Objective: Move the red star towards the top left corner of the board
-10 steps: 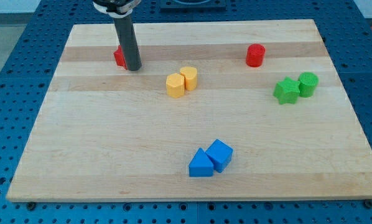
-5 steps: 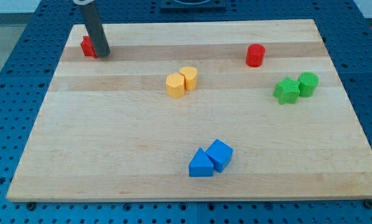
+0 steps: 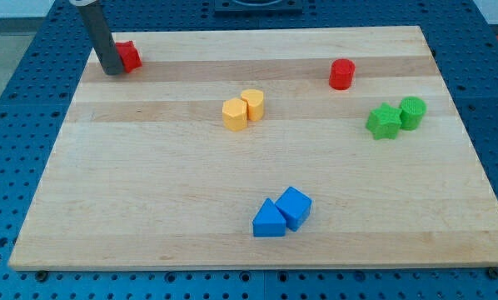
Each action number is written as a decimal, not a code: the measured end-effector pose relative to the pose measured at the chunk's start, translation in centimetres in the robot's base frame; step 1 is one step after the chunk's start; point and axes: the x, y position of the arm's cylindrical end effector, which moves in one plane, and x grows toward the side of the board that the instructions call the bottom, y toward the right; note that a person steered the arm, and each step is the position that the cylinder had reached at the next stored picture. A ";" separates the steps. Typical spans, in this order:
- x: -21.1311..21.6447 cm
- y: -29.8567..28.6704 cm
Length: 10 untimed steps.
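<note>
The red star [image 3: 128,55] lies near the top left corner of the wooden board [image 3: 149,192]. My dark rod stands just to its left, and my tip [image 3: 112,72] rests on the board at the star's lower left side, touching or nearly touching it. The rod hides the star's left edge.
A red cylinder [image 3: 341,73] sits at the top right. Two yellow blocks [image 3: 243,109] stand together near the middle. Two green blocks [image 3: 396,117] are at the right. A blue triangle [image 3: 268,220] and a blue cube [image 3: 295,206] lie at the bottom centre.
My tip pushed the red star leftwards and upwards along the top of the board, then passed to the star's left side. The other blocks have not moved.
</note>
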 end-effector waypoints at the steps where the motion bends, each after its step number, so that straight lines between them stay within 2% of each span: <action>1: -0.8 0.0; 3: 0.9 0.0; 5: 0.9 2.8; 8: -3.3 3.3; 9: -3.3 3.4; 10: -2.4 6.4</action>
